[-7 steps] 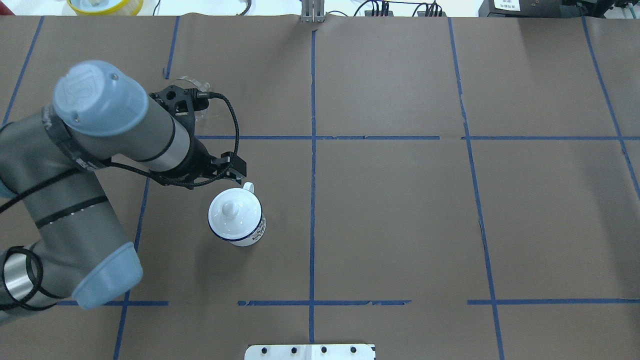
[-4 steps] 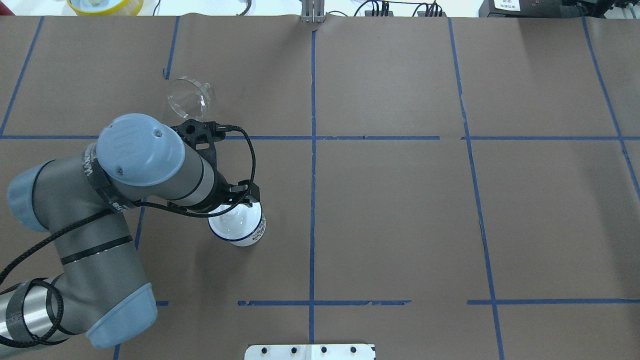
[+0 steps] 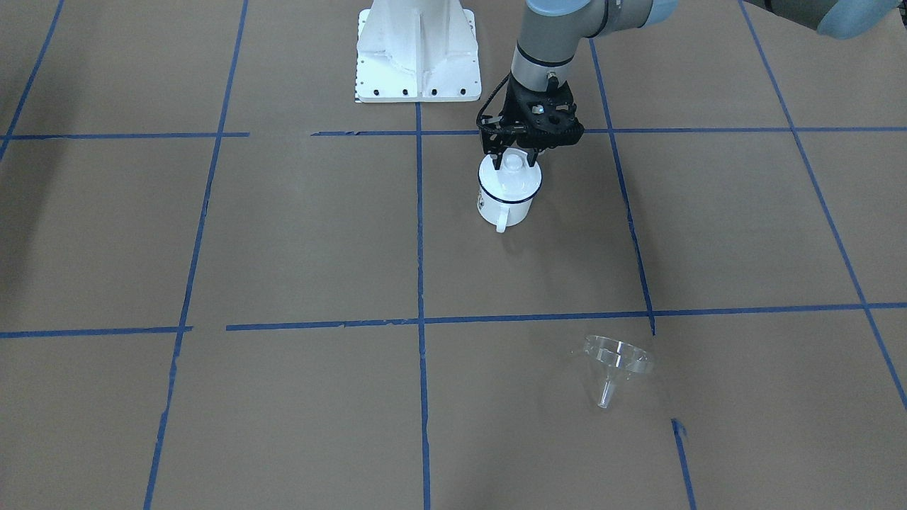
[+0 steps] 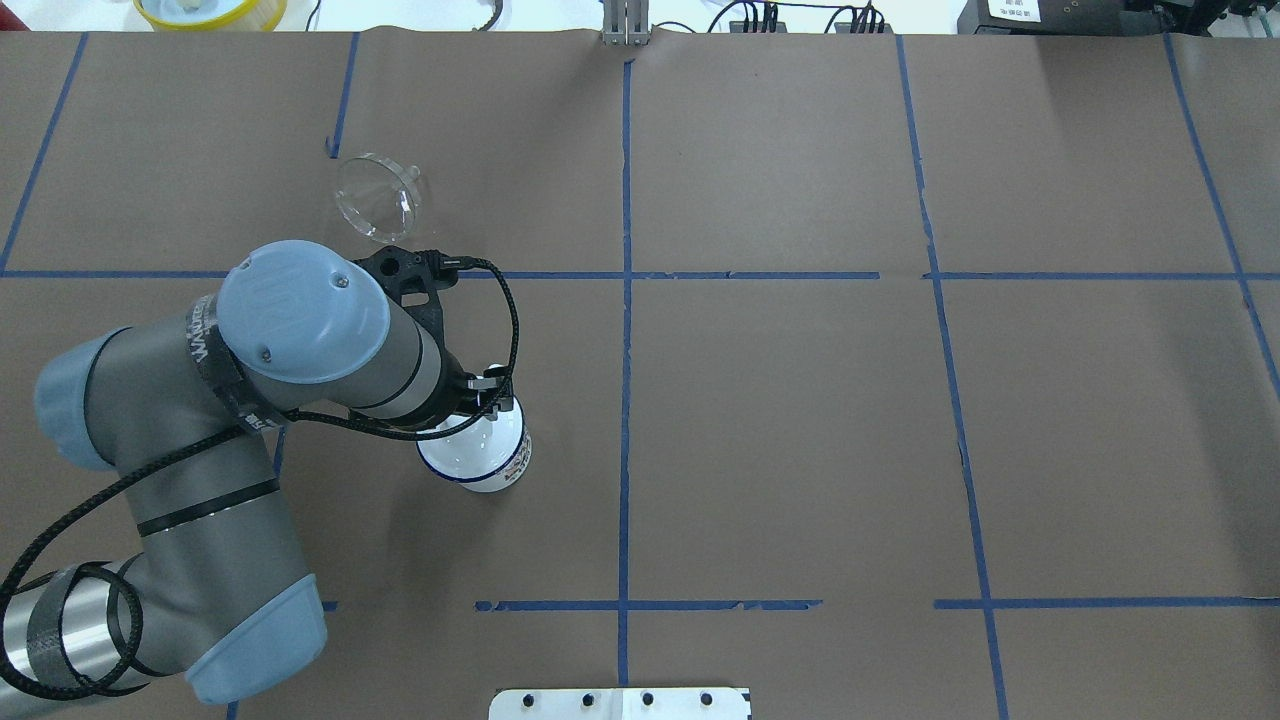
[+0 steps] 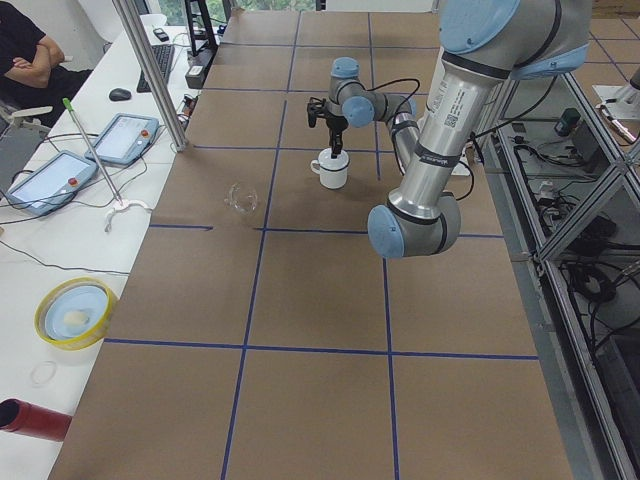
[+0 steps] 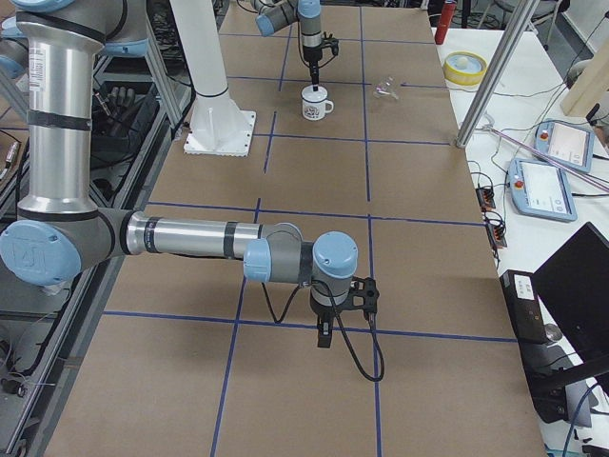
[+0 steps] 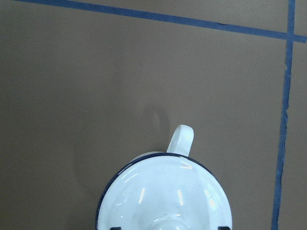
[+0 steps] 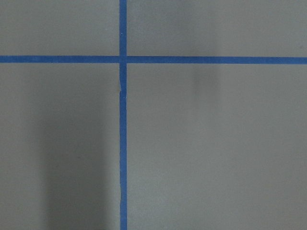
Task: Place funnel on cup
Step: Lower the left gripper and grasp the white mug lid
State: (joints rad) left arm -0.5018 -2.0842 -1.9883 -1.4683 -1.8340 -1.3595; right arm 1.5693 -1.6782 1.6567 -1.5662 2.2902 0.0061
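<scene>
The jaws of the left gripper (image 3: 513, 154) were found apart astride the lid knob (image 3: 513, 163) on the enamel mug (image 3: 494, 210), so centred closure was judged necessary, while the funnel (image 4: 378, 196) was located at the mug's 11 o'clock overhead.

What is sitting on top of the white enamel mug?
A white round knobbed lid covers the blue-rimmed mug; the left gripper straddles its knob. The mug's inside is hidden.

Cup (image 3: 516, 211): glossy white enamel, dk blue rim; lid (image 3: 511, 180) same gloss w/ light streaks. Funnel (image 3: 615, 363): clear smooth plastic, shiny. Table (image 3: 283, 234) cover: matt brown paper, slightly creased; blue tape lines (image 3: 419, 234) matt. Left gripper (image 3: 515, 154): matt black. Arm (image 4: 200, 520) tubes: satin grey metal; joint caps (image 4: 300, 305) smooth pale-blue plastic.
</scene>
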